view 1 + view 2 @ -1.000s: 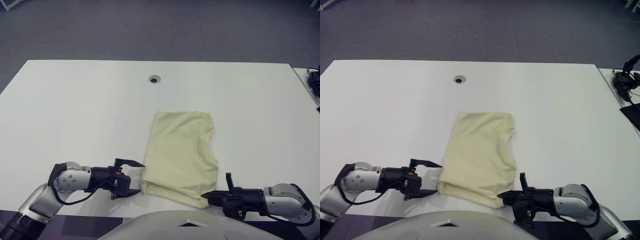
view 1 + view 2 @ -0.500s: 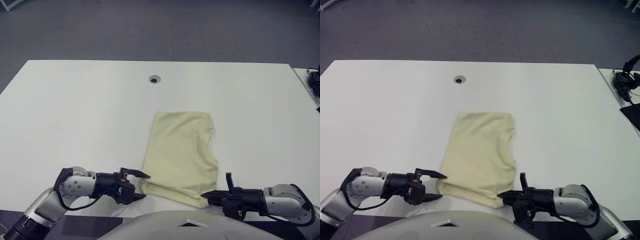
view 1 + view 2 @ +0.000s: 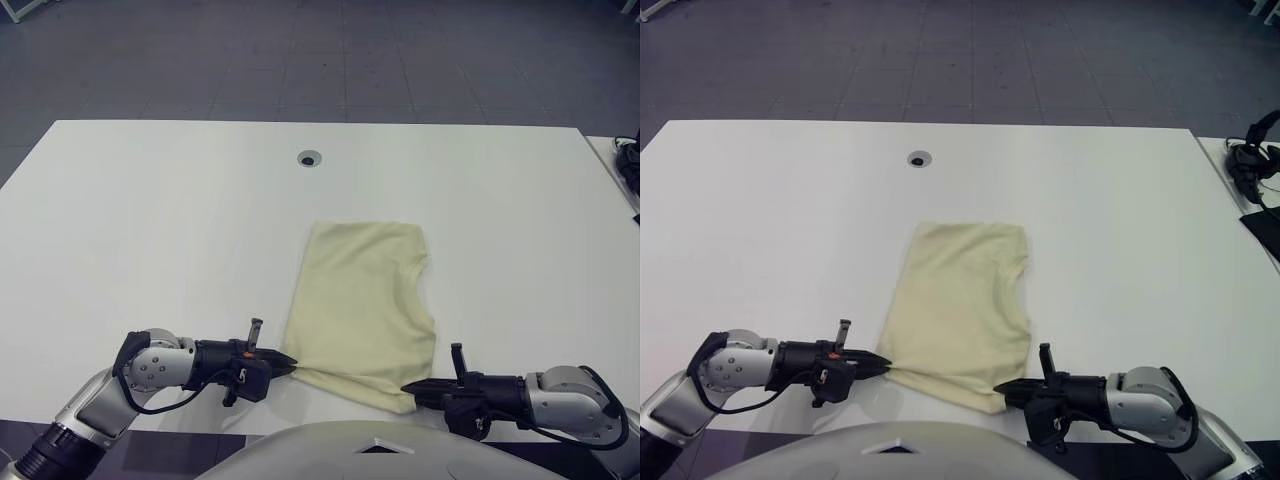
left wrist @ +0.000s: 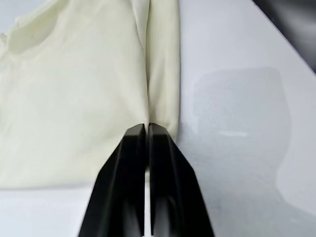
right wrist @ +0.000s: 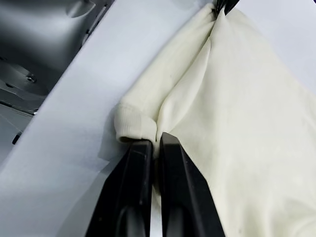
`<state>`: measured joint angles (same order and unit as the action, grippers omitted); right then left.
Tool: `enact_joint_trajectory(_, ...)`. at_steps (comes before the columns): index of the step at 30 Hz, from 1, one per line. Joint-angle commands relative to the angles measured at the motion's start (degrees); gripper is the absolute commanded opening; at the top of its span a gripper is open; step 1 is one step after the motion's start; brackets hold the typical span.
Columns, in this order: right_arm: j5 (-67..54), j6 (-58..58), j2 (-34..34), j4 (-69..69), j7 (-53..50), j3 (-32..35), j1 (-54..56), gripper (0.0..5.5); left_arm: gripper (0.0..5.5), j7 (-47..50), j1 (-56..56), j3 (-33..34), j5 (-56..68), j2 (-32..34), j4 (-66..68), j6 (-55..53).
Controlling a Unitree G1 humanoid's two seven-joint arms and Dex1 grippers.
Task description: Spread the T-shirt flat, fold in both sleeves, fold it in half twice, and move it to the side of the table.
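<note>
A pale yellow T-shirt (image 3: 365, 305) lies folded into a long rectangle on the white table (image 3: 150, 220), its near end at the table's front edge. My left gripper (image 3: 288, 364) is shut on the shirt's near left corner; in the left wrist view the black fingers (image 4: 136, 148) pinch the folded cloth (image 4: 74, 98). My right gripper (image 3: 408, 390) is shut on the near right corner, where the right wrist view has the fingers (image 5: 148, 153) clamping the cloth (image 5: 237, 108) beside a ribbed hem.
A round cable hole (image 3: 309, 158) sits in the table behind the shirt. Black cables (image 3: 1250, 150) lie on a neighbouring surface at the far right. Wide bare table lies to the left and right of the shirt.
My left gripper moved in to the shirt's near left corner and shut on it; one second ago it stood open beside the cloth. The right gripper kept still.
</note>
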<state>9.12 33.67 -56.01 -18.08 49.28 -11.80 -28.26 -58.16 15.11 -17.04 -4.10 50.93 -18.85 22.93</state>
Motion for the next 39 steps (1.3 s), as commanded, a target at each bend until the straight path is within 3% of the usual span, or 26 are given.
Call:
enact_joint_trajectory(1, -1.7, -3.4, -0.7, 1.9, 1.5, -0.2, 0.7, 0.04, 0.0, -1.0, 2.2, 1.6, 2.3, 2.9, -2.1, -1.2)
enact_joint_trajectory(5, -13.1, -8.4, -1.2, -0.6, 4.4, 0.9, 0.8, 0.04, 0.0, -2.3, 5.2, 4.3, 5.2, 6.2, -4.6, -3.3)
enact_joint_trajectory(15, -14.9, -10.4, -0.7, -1.0, 5.8, 2.8, 2.3, 0.04, 0.0, -2.8, 7.4, 7.7, 10.7, 7.5, -7.6, -5.5)
enact_joint_trajectory(19, -22.5, -14.9, -1.8, -4.1, 8.2, 5.0, 1.2, 0.03, 0.0, -3.6, 9.8, 11.7, 15.7, 9.0, -11.3, -8.1)
enact_joint_trajectory(29, -50.8, -30.4, -6.3, -14.4, 20.1, 19.9, -8.1, 0.03, 0.0, -11.6, 21.7, 25.5, 27.1, 13.5, -17.5, -13.7)
enact_joint_trajectory(36, -54.4, -35.5, -4.4, -16.3, 24.1, 25.5, -9.5, 0.03, 0.0, -16.9, 25.2, 34.5, 36.9, 12.9, -20.8, -18.4)
enact_joint_trajectory(39, -52.3, -36.8, -3.2, -15.2, 23.1, 23.7, -4.5, 0.03, 0.0, -17.6, 19.9, 33.5, 39.9, 13.8, -19.9, -21.6)
